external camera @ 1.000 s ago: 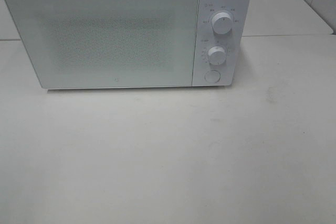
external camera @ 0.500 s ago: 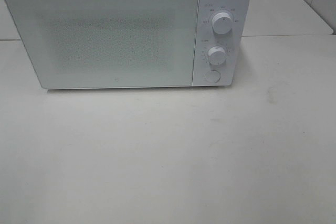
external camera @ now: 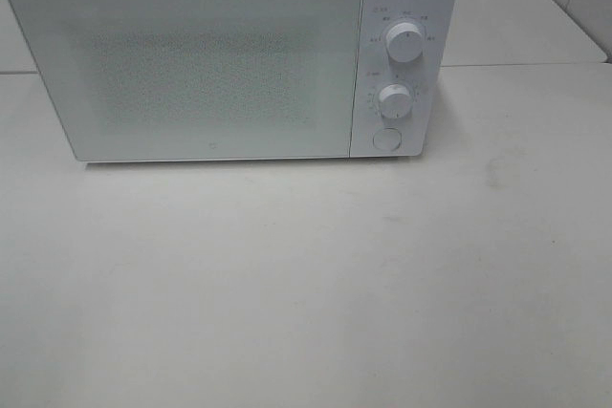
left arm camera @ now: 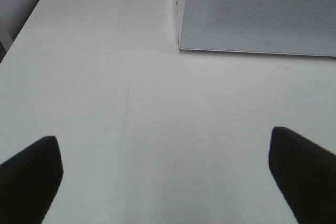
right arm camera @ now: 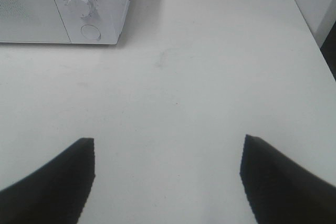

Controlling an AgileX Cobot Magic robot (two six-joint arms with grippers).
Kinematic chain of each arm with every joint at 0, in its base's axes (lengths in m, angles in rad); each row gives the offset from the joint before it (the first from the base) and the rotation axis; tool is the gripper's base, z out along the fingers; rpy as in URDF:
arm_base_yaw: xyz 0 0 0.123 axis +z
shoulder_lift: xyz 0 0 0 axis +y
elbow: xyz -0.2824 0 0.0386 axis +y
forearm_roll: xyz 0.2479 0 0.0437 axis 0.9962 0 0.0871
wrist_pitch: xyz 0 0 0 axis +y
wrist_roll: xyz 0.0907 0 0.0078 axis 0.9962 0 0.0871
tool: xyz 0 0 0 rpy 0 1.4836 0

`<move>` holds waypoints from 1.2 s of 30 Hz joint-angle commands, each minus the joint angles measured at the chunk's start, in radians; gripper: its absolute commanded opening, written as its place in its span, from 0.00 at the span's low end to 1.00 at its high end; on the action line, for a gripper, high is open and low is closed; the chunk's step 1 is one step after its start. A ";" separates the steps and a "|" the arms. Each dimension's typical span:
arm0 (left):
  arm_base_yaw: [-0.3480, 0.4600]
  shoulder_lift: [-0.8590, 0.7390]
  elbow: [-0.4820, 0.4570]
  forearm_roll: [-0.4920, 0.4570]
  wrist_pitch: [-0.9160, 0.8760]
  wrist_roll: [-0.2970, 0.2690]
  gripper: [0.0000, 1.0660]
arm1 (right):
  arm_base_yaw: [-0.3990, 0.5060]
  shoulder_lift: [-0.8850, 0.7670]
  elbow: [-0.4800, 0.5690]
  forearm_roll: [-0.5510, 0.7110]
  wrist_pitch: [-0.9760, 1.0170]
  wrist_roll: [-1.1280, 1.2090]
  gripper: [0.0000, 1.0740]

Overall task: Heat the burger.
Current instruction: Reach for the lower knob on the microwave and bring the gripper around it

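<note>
On the counter (external camera: 306,284), microwave (external camera: 210,54) shut, burger nowhere in view; heating done or pending, cannot tell. Idle: left hand (left arm camera: 163,150) and right hand (right arm camera: 167,145) spread open, empty.

Smooth white plastic on the microwave (external camera: 428,9), with a dotted, faintly glossy door (external camera: 191,64). Matt, pale, lightly scuffed table (external camera: 306,284).

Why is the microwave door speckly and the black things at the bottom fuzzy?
Exterior high view: the microwave door has a dotted mesh, so it looks grainy under even light. Left wrist view: the left gripper is dark and soft-edged, probably too near the lens. Right wrist view: the right gripper likewise.
</note>
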 commanded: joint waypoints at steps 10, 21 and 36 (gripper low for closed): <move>0.003 -0.025 0.004 0.003 -0.014 -0.007 0.94 | -0.006 -0.029 0.004 0.002 -0.012 -0.012 0.70; 0.003 -0.025 0.004 0.003 -0.014 -0.007 0.94 | -0.004 0.070 -0.033 0.005 -0.201 -0.012 0.70; 0.003 -0.025 0.004 0.003 -0.014 -0.007 0.94 | -0.004 0.363 -0.029 0.009 -0.535 -0.008 0.70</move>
